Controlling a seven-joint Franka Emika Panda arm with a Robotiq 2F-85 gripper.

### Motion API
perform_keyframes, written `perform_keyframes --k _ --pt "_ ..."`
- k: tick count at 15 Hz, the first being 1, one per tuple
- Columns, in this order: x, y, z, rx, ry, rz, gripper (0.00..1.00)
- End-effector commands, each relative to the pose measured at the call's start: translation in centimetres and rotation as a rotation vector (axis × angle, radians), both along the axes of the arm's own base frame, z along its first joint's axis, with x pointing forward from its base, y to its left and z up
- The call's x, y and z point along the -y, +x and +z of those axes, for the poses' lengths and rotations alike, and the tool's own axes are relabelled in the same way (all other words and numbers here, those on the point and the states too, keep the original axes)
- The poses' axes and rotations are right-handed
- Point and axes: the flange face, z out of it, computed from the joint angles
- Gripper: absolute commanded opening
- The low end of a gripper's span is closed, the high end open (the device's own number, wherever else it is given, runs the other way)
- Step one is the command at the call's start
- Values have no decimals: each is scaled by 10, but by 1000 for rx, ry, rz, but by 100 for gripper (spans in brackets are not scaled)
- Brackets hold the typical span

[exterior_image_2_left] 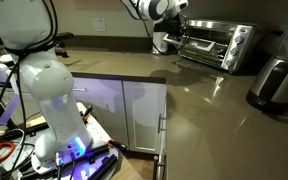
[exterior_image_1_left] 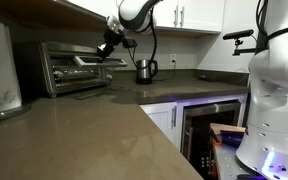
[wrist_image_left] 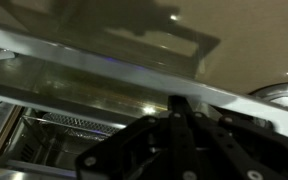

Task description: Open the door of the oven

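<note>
The small boxy stainless-steel oven (exterior_image_2_left: 216,45) stands on the grey-brown counter (exterior_image_1_left: 94,135), at the upper left of an exterior view. Its wide glass door in a silver frame (exterior_image_1_left: 76,70) looks well ajar, tilted out from the oven. The jaws sit at the bar handle (wrist_image_left: 94,62); they are shut and do not grip it.

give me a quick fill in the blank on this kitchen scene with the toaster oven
1. The oven stands on the kitchen ____.
2. The steel thing with a spout in the corner beside the oven is a ____.
3. In the wrist view, wire ____ show inside the oven.

Missing words: counter; kettle; racks
</note>
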Motion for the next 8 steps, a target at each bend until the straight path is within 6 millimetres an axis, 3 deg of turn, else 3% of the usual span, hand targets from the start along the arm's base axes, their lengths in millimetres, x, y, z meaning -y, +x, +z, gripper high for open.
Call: perform_keyframes --k 1,8 --pt "2 -12 8 -25 -13 -5 0" --pt "3 -17 11 -58 -13 -2 0"
